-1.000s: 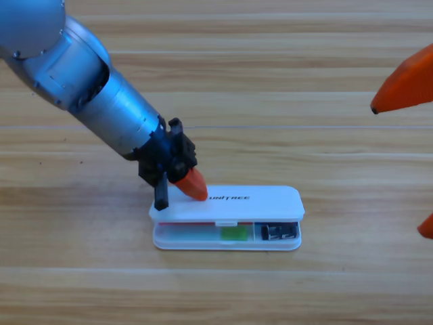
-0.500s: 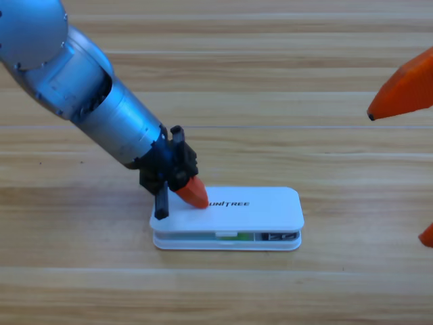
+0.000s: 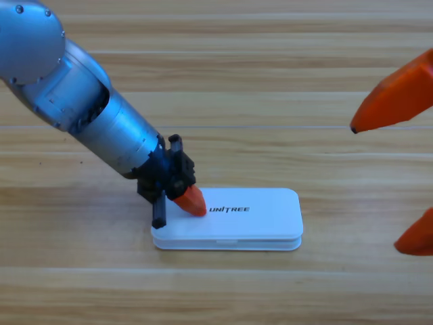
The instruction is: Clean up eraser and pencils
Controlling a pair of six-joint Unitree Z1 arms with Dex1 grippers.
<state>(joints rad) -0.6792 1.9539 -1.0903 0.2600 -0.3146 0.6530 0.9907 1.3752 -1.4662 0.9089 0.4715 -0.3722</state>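
The white case point(image 3: 230, 220) lies on the wooden table point(image 3: 270, 81), a little below the middle of the view, with its long side running left to right. Its lid is down flat on the base, and only a thin seam shows along the front edge. The lid carries the printed word UNITREE near its middle. The eraser and the pencils are not visible anywhere; with the lid down, the inside of the case cannot be seen, so it is not possible to tell from this view where they are. The left arm point(image 3: 74, 101) comes in from the upper left corner and reaches down to the case. The left gripper point(image 3: 179, 200) is at the left end of the lid, and its orange tip touches or presses the lid just beside the printed word. Only one orange tip is clearly visible there, and its jaws are together. The right gripper point(image 3: 399, 169) waits at the right edge of the view, well apart from the case, partly cut off; its two orange jaws stand wide apart with nothing between them.
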